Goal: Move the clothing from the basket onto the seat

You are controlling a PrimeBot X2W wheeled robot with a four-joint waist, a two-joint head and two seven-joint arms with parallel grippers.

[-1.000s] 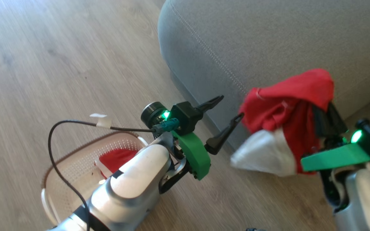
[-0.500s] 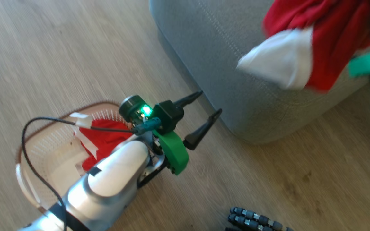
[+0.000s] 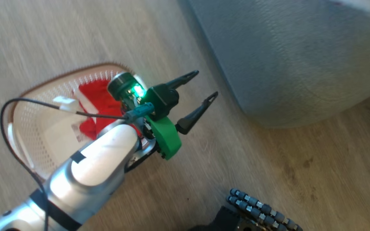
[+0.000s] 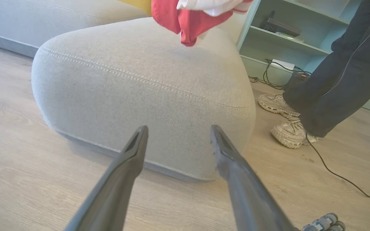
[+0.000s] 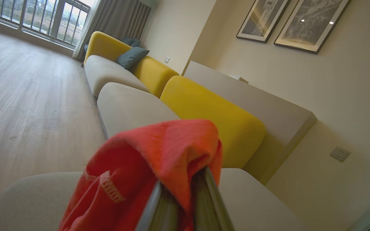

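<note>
The clothing (image 4: 188, 22) is raised by the right gripper (image 5: 185, 179): in the earliest head picture it is already held up in the air at the seat's edge, only a little lower; now it is hung above the seat's top, and a pale blur of it is left at the head view's upper right corner. The head camera is swung too, so more of the basket (image 3: 34, 134) is exposed and dark ribbed rollers (image 3: 259, 208) are brought in below.

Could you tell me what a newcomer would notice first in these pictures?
The bright red garment stands out, draped over the shut right gripper, above the grey seat. Next, more red cloth lying in the cream basket on the floor, near the open left gripper.
</note>
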